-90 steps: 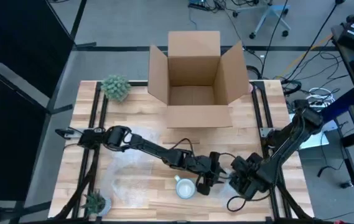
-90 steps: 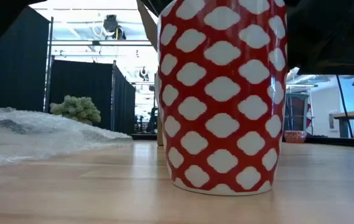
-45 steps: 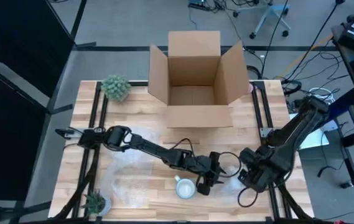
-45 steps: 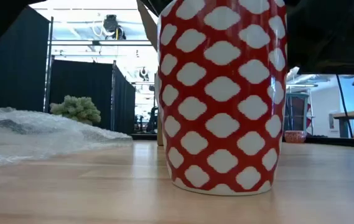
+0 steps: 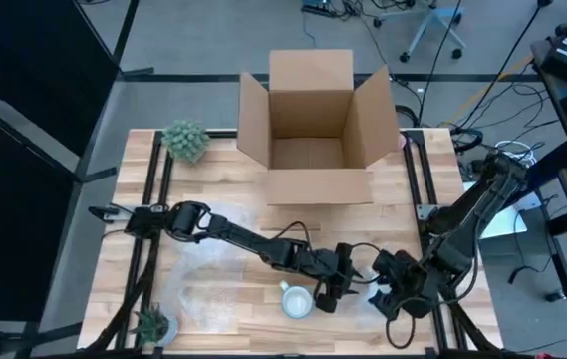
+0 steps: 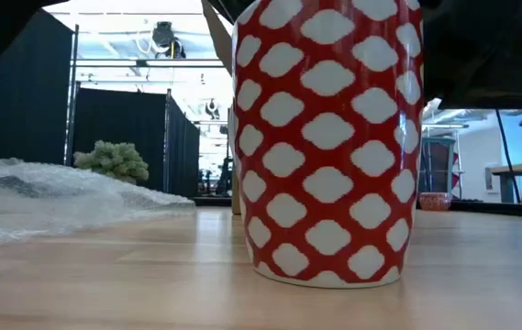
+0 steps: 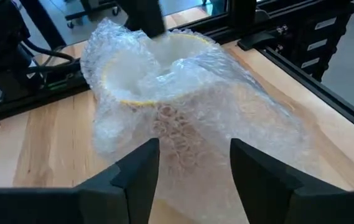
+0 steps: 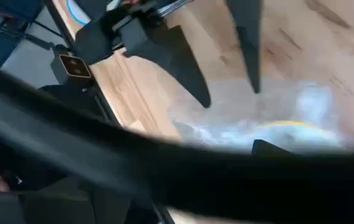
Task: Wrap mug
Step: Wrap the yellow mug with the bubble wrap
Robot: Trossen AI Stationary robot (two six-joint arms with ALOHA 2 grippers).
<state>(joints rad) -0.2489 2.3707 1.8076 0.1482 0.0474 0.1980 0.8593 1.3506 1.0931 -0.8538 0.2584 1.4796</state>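
On the left part of the wooden table (image 5: 213,160), a sheet of bubble wrap (image 5: 208,284) lies flat on the surface. A small green plant (image 5: 185,140) stands at the far left corner, and a second small plant (image 5: 152,322) stands at the near left edge.

The left arm reaches across the table from the left side toward the near middle. The left gripper (image 5: 330,291) is just to the right of an unwrapped mug (image 5: 296,300), very close to it. In the left wrist view its two dark fingers (image 7: 136,174) stand apart, in a medium wide opening, and they hold nothing. Just in front of them is another mug (image 7: 158,81), which has a white inside and a yellow rim and is covered with a loose piece of bubble wrap (image 7: 226,118).

The unwrapped mug stands upright at the near middle of the table. In the low view it fills the picture, red with a white pattern (image 6: 325,137).

An open cardboard box (image 5: 311,130) stands at the far middle of the table.

The right gripper (image 5: 388,294) is near the right side of the left gripper, over the near right part of the table. One cannot tell if its fingers are wide or narrow, because the right wrist view is blocked by a dark cable.
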